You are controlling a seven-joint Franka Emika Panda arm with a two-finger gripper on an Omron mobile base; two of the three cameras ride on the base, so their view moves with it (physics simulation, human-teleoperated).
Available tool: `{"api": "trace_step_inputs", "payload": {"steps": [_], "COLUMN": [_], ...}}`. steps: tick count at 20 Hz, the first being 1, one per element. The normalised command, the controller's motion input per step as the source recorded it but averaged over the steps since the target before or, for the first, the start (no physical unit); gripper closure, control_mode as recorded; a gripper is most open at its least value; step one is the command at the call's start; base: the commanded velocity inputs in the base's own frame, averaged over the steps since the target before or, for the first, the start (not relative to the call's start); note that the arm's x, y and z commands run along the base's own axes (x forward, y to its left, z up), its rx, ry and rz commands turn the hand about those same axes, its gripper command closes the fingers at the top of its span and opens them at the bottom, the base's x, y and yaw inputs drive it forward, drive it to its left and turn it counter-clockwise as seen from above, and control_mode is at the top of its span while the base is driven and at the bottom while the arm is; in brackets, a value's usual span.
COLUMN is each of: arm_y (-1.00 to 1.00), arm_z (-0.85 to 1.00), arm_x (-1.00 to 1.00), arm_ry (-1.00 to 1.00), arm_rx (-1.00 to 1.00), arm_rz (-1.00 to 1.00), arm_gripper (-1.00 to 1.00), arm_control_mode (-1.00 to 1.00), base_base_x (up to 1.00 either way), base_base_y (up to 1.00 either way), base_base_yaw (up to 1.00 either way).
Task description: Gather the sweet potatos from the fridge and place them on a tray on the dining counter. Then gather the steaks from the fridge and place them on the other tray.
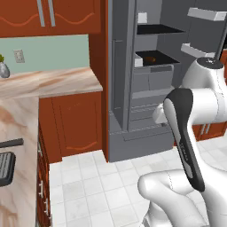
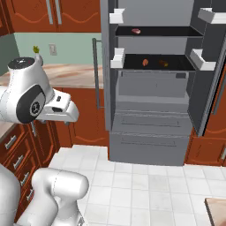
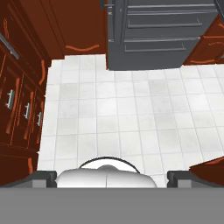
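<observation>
- Facing the open fridge [image 2: 150,106], we see two sweet potatos [image 2: 145,62] on its lower shelf and a steak [image 2: 136,31] on the shelf above.
- Our claw [image 3: 112,177] points down at the floor [image 3: 131,113], well short of the fridge; the potatos lie ahead and higher.
- Its fingertips [image 3: 43,177] stand wide apart, holding nothing.
- We judge a drive closer to the fridge comes next.
</observation>
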Motion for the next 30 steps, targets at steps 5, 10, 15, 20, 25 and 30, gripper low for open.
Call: {"api": "trace_step_inputs", "payload": {"steps": [5,10,15,20,25,30], "arm_y": [0.0,0.0,0.0,0.0,0.0,0.0], "arm_z": [0.0,0.0,0.0,0.0,0.0,0.0], "arm_x": [0.0,0.0,0.0,0.0,0.0,0.0], "arm_ry": [0.0,0.0,0.0,0.0,0.0,0.0], "arm_rx": [0.0,0.0,0.0,0.0,0.0,0.0], "arm_rz": [0.0,0.0,0.0,0.0,0.0,0.0], "arm_gripper": [-1.0,-1.0,-1.0,-1.0,-1.0,-1.0], "arm_control_mode": [1.0,1.0,1.0,1.0,1.0,1.0], "base_base_x": [0.51,0.75,0.75,0.55,0.36,0.45], "base_base_y": [-0.74,-0.29,-0.06,-0.42,-0.74,-0.6], "base_base_yaw": [-0.01,0.0,0.0,0.0,0.02,0.06]}}
